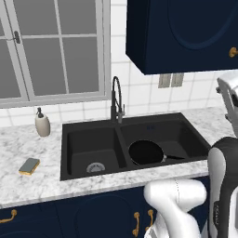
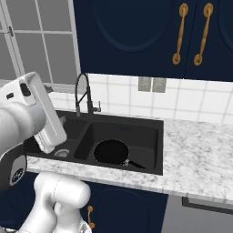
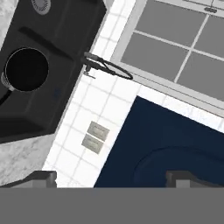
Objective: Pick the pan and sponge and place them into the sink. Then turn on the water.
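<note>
Resting in sink (image 1: 74, 139) right basin: pan (image 1: 146, 152) | handle pointing right | pincer (image 3: 111, 177) spread wide, empty

Left base view: from behind and left, looking down over the worktop (image 1: 42, 186) at the sink (image 1: 93, 128). Right base view: same sink (image 2: 154, 150) and faucet (image 2: 84, 98) from the right. Hand view: rolled, high, facing wall and window (image 3: 175, 52).

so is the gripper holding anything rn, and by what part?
Nothing. The gripper is open with an empty gap between its fingertips, facing the wall. The pan already lies in the sink; the sponge lies on the counter.
</note>
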You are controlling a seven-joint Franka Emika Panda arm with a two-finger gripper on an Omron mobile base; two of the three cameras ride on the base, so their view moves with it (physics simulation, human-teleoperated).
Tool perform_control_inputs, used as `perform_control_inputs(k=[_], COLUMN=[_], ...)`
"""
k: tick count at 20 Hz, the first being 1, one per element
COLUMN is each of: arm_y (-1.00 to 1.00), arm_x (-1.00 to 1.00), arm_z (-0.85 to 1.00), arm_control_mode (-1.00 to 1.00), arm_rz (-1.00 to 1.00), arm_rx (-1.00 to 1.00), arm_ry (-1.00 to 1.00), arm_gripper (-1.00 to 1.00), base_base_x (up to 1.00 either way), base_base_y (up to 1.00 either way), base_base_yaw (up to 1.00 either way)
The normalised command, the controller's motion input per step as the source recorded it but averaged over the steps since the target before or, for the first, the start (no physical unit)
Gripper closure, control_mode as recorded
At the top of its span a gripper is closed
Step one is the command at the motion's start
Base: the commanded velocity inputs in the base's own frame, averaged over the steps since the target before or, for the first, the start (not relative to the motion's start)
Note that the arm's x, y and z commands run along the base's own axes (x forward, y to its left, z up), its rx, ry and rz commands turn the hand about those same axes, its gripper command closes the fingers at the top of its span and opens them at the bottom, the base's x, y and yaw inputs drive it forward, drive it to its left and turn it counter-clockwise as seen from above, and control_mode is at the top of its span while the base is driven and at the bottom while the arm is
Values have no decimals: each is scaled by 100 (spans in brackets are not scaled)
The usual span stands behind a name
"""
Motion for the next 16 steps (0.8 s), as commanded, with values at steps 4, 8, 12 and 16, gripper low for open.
perform_control_inputs(k=[4, 8, 12, 16], arm_y=[100, 98, 64, 17], arm_x=[32, 44, 45, 50], arm_z=[-70, -72, -69, -88], arm_control_mode=[-100, -100, -100, -100], arm_rz=[3, 14, 17, 26], arm_rx=[-91, -73, -45, -11], arm_ry=[43, 58, 54, 35], arm_gripper=[-100, -100, -100, -100], base_base_x=[0, 0, 0, 0], base_base_y=[0, 0, 0, 0], base_base_yaw=[0, 0, 0, 0])
